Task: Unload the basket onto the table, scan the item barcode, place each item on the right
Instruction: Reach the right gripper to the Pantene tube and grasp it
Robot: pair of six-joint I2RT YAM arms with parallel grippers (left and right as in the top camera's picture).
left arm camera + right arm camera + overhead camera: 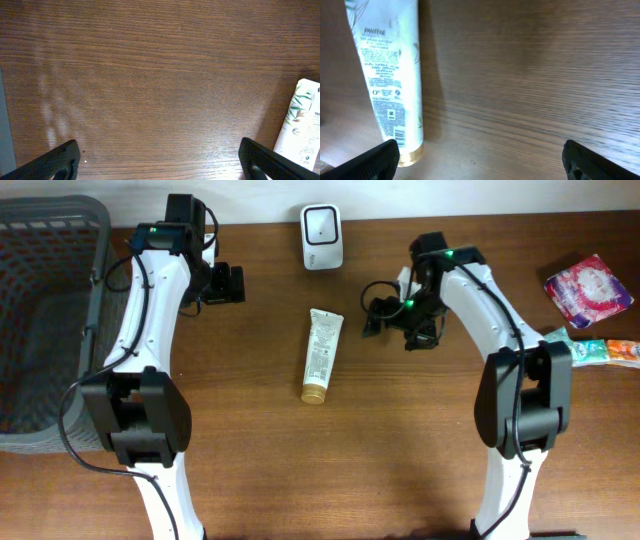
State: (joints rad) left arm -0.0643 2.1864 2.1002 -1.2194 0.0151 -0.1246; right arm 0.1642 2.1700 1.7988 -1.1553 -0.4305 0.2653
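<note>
The tube point(321, 355) lies flat near the middle of the worktop point(420, 440), its gold cap point(314, 393) pointing to the front edge and its crimped end toward the white scanner point(321, 237), which stands at the back edge. The 2 claws are released and hold nothing: the left claw point(232, 284) hovers over bare wood left of the tube, the right claw point(375, 308) just right of it, jaws spread wide in each wrist view. The tube looks light, soft in the body and probably slick, so a hard squeeze could dent it or let it slide. The fuller half near the cap seems the firmer hold, taken across the width with the pads on the side edges. The barcode point(399, 134) faces up close to the cap and should stay uncovered. Room is generous: open wood lies on both sides and toward the front edge, the basket point(40, 330) keeps to the left edge, and some packets point(590, 288) lie well apart by the right edge
</note>
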